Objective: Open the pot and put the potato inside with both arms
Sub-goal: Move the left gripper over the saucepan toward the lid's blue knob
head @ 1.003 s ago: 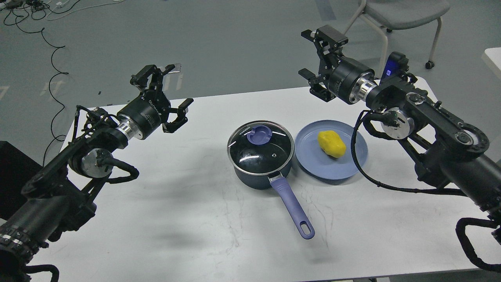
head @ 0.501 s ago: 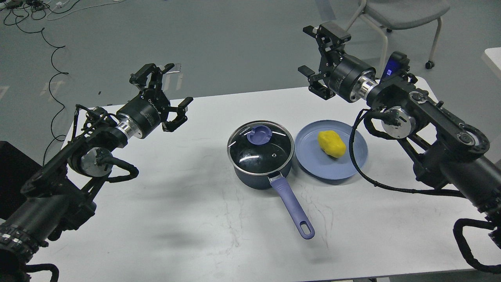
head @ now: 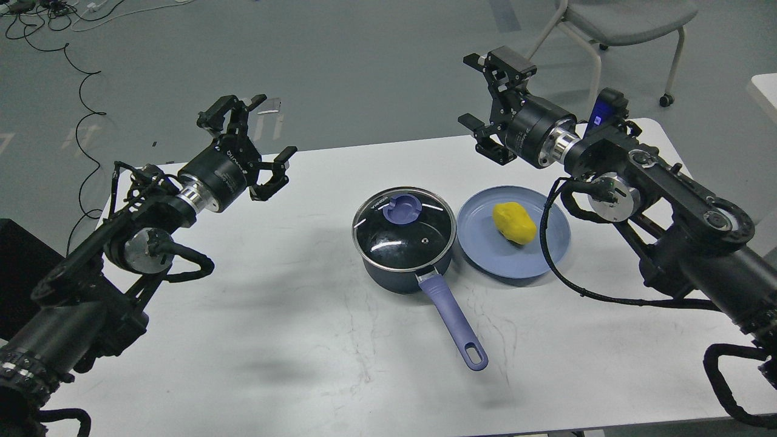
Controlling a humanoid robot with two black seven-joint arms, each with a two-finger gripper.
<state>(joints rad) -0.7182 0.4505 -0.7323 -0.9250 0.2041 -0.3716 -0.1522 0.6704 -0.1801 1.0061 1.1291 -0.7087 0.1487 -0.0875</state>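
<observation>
Head view, left pincer (head: 247,135): I see it held above the far left part of the bench, its two fingers spread wide apart with nothing between them, well apart from the pot.

Head view, right pincer (head: 487,96): I see it raised above the far edge of the bench, beyond the plate, fingers apart and holding nothing.

Head view, pot (head: 397,265): I read a dark saucepan standing upright near the middle of the bench, its purple handle (head: 454,325) reaching toward me and slightly right.

Head view, lid (head: 404,228): glass with a metal rim, seated on the pot; its purple knob (head: 402,208) sits on the far side of the glass rather than at the centre.

Head view, potato (head: 514,223): yellow, lying on the plate, about at the plate's middle, untouched by either pincer.

Head view, plate (head: 485,255): blue, flat on the bench just beside the pot on its right; I cannot tell whether the two rims touch.

Head view, bench (head: 291,340): white top, carrying the pot and the plate.

Head view, chair (head: 619,18): grey, on the floor beyond the bench's far right corner.
</observation>
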